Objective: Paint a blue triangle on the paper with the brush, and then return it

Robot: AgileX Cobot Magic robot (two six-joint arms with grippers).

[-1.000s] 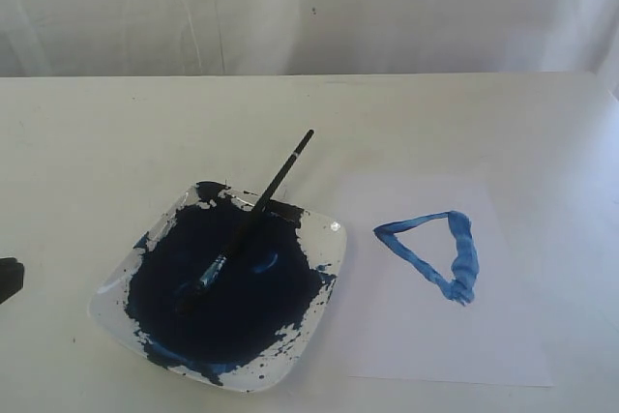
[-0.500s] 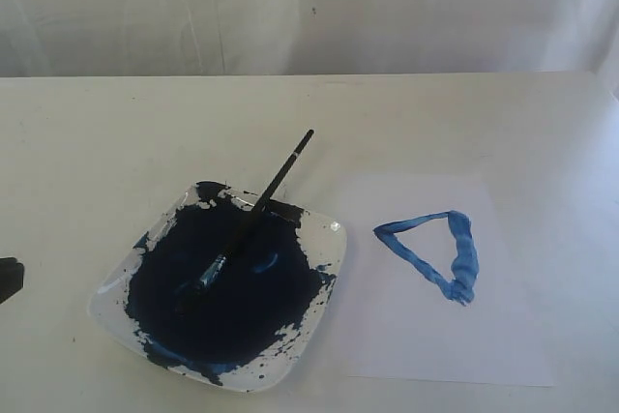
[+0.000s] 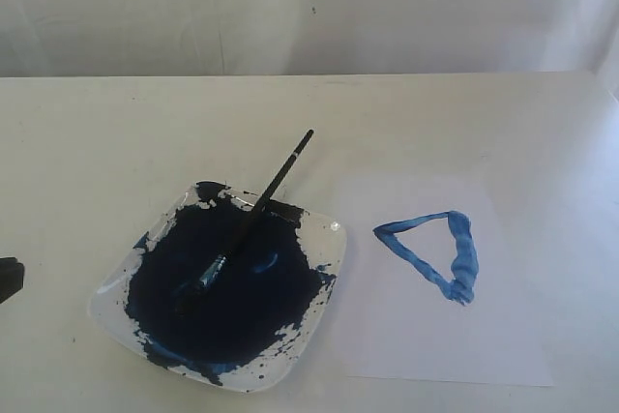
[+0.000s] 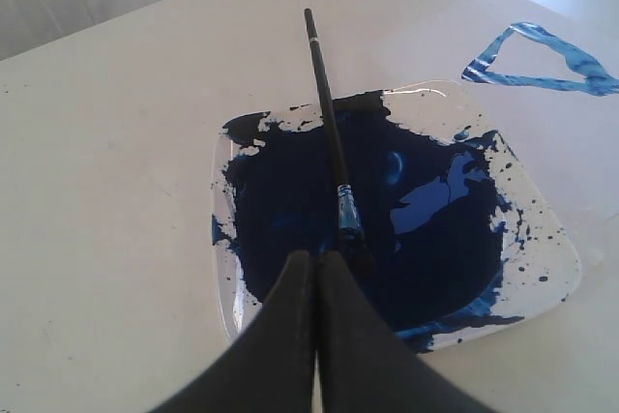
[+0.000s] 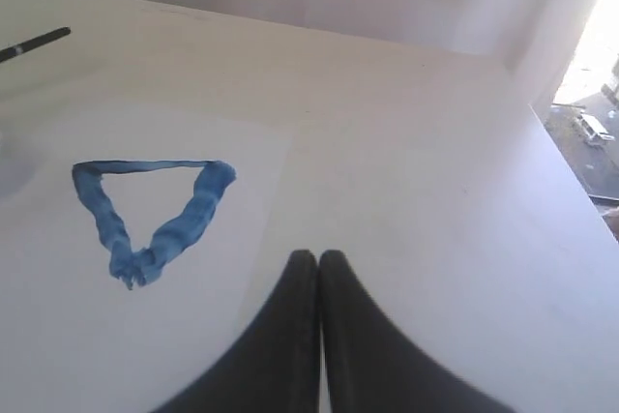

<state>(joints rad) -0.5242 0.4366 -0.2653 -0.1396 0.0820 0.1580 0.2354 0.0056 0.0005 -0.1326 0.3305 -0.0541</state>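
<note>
**On the plate, brush at rest; triangle done**

On the plate (image 3: 327, 239) to the left of the paper (image 3: 426, 336), the brush (image 3: 254, 208) lies slantwise. Its bristle end is sunk in the dark paint pool (image 3: 222, 307) and its handle leans over the far rim and pokes out above the table (image 3: 116, 132). That looks like a parked position: the wet tip sits where it can drip only into paint, and the dry handle stays clear and easy to take.

Neither arm has hold of it. The left gripper (image 4: 316, 268) hangs well clear of the brush with its fingers pressed flat together and nothing between them. The right gripper (image 5: 319, 263) hovers over bare table beside the paper. It is closed tight in the same way and carries nothing. With both empty and the brush in the plate, the job appears finished.

The triangle (image 3: 466, 250) sits in the upper half of the paper, well apart from the plate. It is an outline only, in streaky mid-blue much paler than the pool. The strokes are thick and uneven. The top edge is thinner and fairly straight, and the two sides wobble down to a blotchy lower corner where they overlap. The inside is clean white, and the sheet lies flat.
</note>
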